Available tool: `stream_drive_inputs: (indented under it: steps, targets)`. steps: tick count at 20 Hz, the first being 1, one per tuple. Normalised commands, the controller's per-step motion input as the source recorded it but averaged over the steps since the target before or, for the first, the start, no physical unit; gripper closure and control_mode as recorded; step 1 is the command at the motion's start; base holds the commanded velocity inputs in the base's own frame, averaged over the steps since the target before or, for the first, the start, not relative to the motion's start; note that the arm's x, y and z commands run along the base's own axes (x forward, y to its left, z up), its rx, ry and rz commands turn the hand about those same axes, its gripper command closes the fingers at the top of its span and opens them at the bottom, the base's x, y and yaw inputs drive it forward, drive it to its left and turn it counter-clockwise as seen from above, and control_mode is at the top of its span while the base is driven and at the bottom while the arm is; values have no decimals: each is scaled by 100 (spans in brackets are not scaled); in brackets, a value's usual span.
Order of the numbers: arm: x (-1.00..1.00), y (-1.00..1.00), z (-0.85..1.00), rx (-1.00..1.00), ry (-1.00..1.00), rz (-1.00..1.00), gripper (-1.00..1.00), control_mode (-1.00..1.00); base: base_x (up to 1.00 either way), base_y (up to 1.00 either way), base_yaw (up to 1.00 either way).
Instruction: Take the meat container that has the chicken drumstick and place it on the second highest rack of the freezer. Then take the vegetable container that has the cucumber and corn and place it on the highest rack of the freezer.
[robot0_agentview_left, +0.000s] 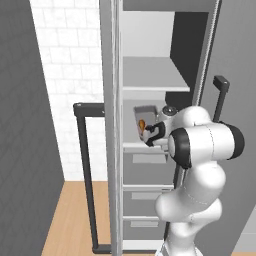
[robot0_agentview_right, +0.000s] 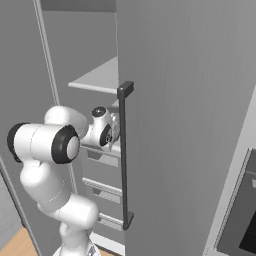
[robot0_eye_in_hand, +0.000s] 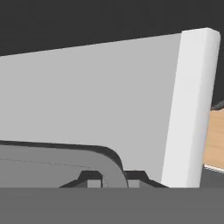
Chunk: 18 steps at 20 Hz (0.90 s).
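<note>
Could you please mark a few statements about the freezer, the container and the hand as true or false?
1. The freezer door stands open. True.
2. The meat container holds a cucumber. False: an orange-brown chicken drumstick lies in it.
3. The hand is shut on the meat container. True.
4. The container is at the level of the highest rack. False: it is at the shelf below that one.
5. The container is down among the grey drawers. False: it is above them, tilted up on edge.
</note>
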Motion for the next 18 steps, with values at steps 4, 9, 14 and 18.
stream_drive_inputs:
  steps: [4,9,14,18]
  targets:
    - [30,0,-15,0,0,-3,100,-100,0,0,0]
    - [26,0,-23,0,0,-2,100,-100,0,0,0]
    - [28,0,-29,0,-4,-2,100,-100,0,0,0]
    - [7,0,-16,0,-4,0,100,-100,0,0,0]
